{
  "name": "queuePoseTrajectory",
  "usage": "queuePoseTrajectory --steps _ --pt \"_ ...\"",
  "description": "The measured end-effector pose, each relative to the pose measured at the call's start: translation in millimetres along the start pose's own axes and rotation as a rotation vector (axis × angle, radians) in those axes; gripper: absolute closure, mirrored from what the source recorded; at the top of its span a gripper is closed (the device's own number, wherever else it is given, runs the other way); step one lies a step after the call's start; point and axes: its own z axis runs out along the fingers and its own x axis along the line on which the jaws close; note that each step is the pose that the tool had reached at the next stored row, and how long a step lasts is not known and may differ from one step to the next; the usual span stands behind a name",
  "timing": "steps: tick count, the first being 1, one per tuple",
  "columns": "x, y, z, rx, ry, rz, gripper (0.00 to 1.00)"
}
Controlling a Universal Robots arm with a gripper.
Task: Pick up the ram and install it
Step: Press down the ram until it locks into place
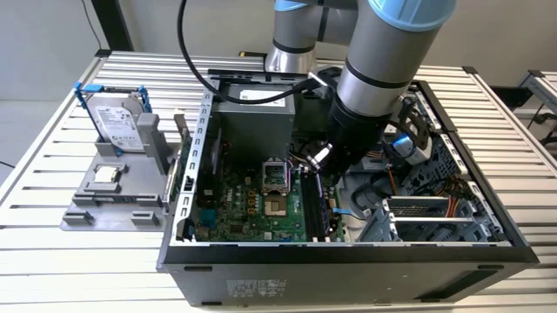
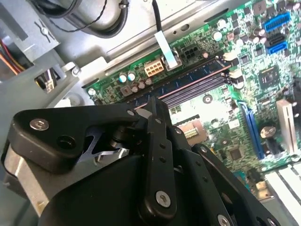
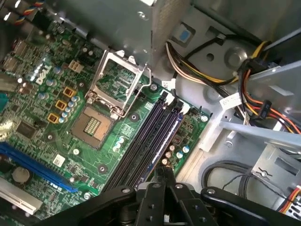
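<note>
Black gripper [image 3: 164,181] linkage fills the foreground in both wrist views. Its two fingers [image 2: 154,106] are drawn together at the tips, and no green board is visible between them, so the tool reads as closed and empty.

Directly below the tips lie the memory slots [image 3: 146,141], a bank of long dark parallel channels on the motherboard [image 3: 42,94]. One channel already carries a module. Beside the slots is the processor socket [image 3: 94,125], with its retaining frame swung up.

In the exterior view the arm reaches down into the open computer case [image 1: 348,254]. Outside the case, at the exterior view's left, a grey fixture [image 1: 96,208] holds the hard drive [image 1: 117,124] and the processor chip [image 1: 106,174]. The module standing in the memory slot under the gripper is probably the ram [image 1: 180,130].

On that reading, the ram has been picked up and set in its slot.
</note>
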Motion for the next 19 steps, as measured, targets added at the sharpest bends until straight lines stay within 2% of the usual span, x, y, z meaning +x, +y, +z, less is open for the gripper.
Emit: queuePoseTrajectory --steps 19 --pt "0.0 0.0 0.0 -0.0046 0.0053 -0.246 1.0"
